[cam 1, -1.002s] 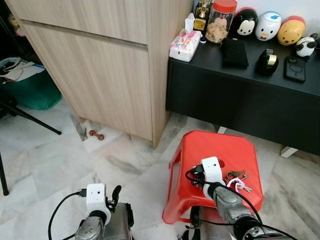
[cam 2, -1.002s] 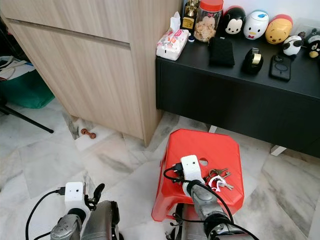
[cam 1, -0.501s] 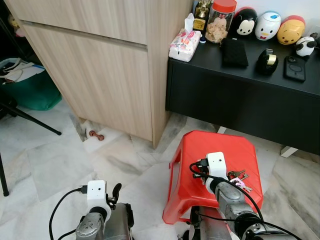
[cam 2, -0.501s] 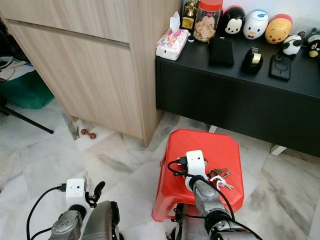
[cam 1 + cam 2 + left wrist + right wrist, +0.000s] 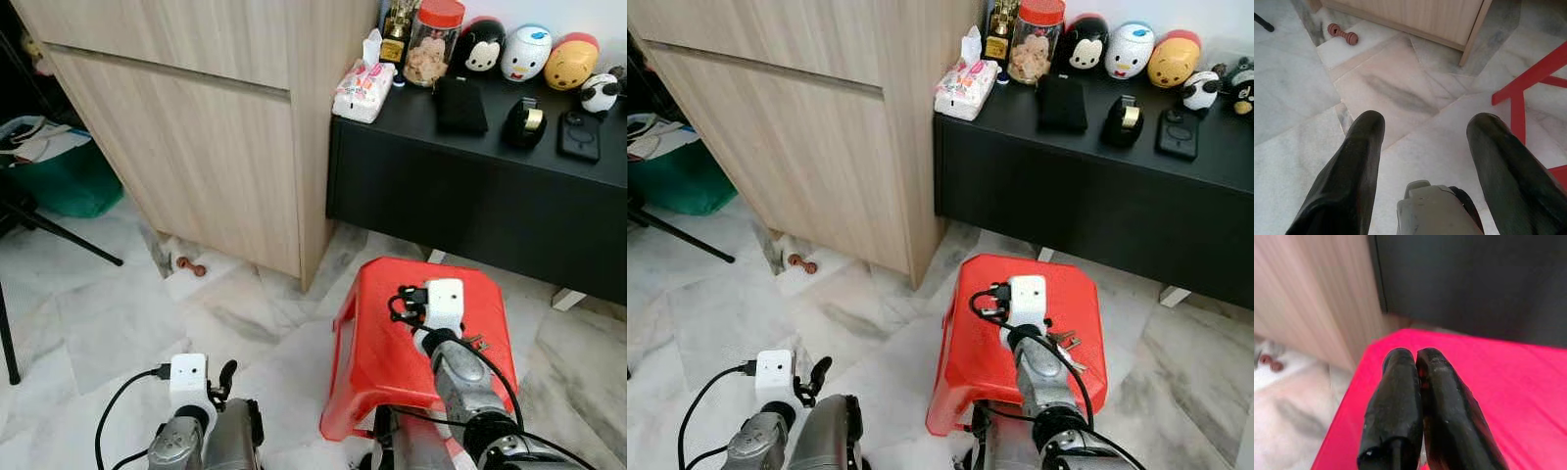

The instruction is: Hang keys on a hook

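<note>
A: Where's my right gripper (image 5: 1410,401) sitting?

B: I have it over the red stool (image 5: 377,338), fingers pressed together with nothing visible between them. The keys (image 5: 1065,342) lie on the stool top just to the right of that arm, partly hidden behind it.

A: So nothing held?

B: Not that I can see; the pads meet flat in the right wrist view.

A: What's ahead of it?

B: A black sideboard (image 5: 470,201) stands straight beyond the stool. On its top, a tissue pack (image 5: 361,86), a red-lidded jar (image 5: 431,41), a dark wallet (image 5: 459,104), a tape dispenser (image 5: 526,120), a phone (image 5: 578,134) and a row of round character figures (image 5: 526,51). Further left of the gripper is a tall wooden cabinet (image 5: 196,127).

A: And my left?

B: The left gripper (image 5: 1425,147) hangs low over the marble floor (image 5: 108,313), fingers spread wide and empty. A stool leg is close on its right, and a small reddish dumbbell-shaped toy (image 5: 1342,34) lies ahead by the cabinet foot.
</note>
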You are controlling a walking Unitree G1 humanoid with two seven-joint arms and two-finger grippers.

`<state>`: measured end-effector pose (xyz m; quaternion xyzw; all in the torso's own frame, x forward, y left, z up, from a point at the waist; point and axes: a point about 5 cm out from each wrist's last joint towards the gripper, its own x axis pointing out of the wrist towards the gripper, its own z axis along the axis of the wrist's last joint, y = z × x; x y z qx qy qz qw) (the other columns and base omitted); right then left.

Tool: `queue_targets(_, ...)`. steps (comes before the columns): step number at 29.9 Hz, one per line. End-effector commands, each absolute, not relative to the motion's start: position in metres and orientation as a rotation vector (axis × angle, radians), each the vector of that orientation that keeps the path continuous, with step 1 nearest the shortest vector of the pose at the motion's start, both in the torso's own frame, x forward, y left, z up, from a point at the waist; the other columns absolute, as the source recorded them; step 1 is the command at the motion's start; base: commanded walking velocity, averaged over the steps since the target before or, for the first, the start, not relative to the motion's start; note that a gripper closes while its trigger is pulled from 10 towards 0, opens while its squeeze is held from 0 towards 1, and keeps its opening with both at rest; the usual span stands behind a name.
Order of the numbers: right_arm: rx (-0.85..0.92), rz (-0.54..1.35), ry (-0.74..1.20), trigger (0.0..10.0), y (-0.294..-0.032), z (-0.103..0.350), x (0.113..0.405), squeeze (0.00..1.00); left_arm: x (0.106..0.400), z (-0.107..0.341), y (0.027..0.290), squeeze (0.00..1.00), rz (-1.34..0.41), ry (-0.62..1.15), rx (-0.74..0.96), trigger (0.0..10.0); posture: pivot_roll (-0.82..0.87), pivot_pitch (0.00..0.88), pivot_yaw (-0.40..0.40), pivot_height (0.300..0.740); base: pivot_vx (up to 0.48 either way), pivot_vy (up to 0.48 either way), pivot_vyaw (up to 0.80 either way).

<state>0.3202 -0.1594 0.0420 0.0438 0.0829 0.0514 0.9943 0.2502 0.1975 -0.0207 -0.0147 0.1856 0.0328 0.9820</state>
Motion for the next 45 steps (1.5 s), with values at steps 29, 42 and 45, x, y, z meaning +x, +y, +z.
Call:
queue_targets(29, 0.134, 0.031, 0.114, 10.0, -0.168, 0.043, 0.310, 0.00, 0.248, -0.026, 0.193, 0.00, 0.065, 0.402, -0.066, 10.0, 0.11, 0.091, -0.024, 0.596, -0.034, 0.000, 0.00)
queue_targets(42, 0.136, 0.030, 0.122, 10.0, -0.165, 0.043, 0.313, 0.00, 0.249, -0.025, 0.193, 0.00, 0.070, 0.395, -0.073, 10.0, 0.11, 0.112, -0.025, 0.596, -0.280, 0.000, 0.00)
queue_targets(45, 0.135, 0.029, 0.126, 10.0, -0.164, 0.043, 0.313, 0.00, 0.249, -0.024, 0.193, 0.00, 0.070, 0.392, -0.076, 10.0, 0.11, 0.112, -0.025, 0.596, -0.292, 0.000, 0.00)
